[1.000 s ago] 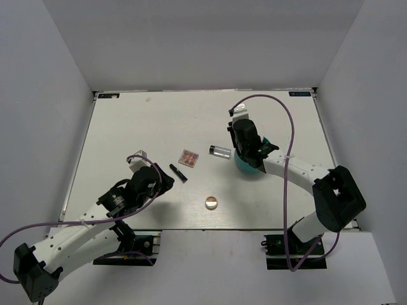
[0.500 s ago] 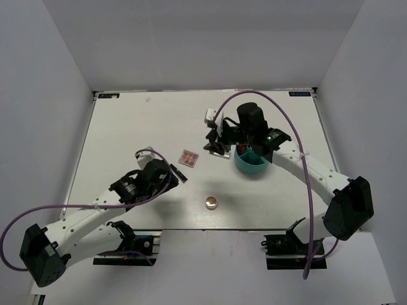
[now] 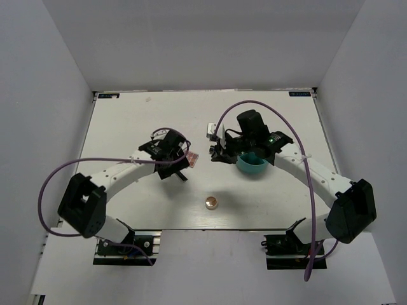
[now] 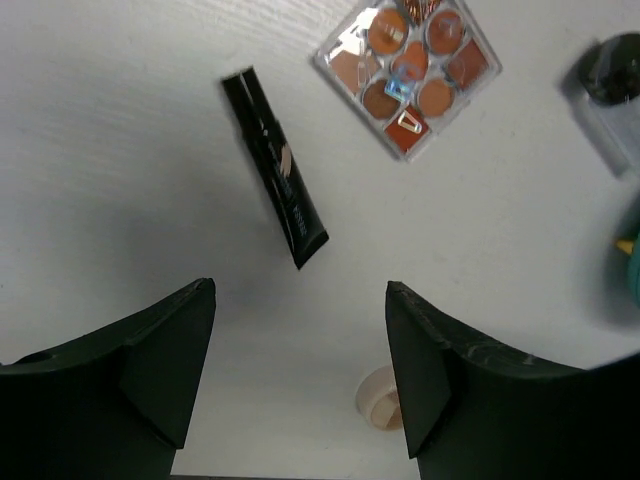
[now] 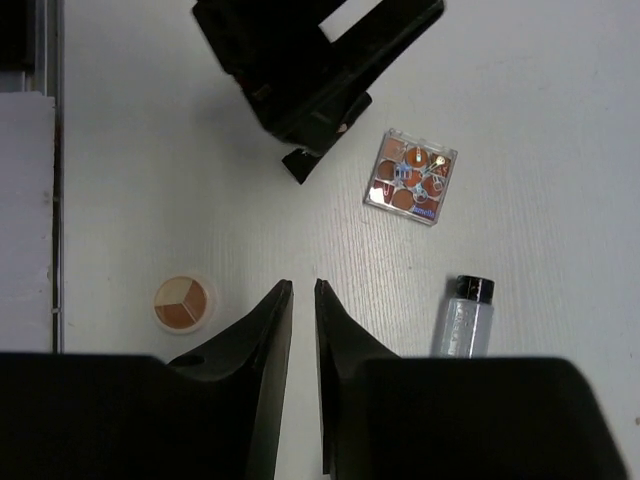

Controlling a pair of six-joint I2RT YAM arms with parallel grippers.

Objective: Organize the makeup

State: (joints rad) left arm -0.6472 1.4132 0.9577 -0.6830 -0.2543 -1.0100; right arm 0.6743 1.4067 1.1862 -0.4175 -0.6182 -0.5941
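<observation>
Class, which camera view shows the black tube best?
Left wrist view: the black tube lies whole ahead of the open left gripper. The right wrist view shows only its end beneath that gripper; the top view, a small dark sliver.

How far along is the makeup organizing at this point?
Done: little that shows; the teal container is mostly hidden under the right arm. In hand: nothing. The left end effector hangs open over the black tube, and the right end effector is nearly closed and empty near the clear bottle. Left: tube, palette, bottle and round compact all lie loose outside the container.
</observation>
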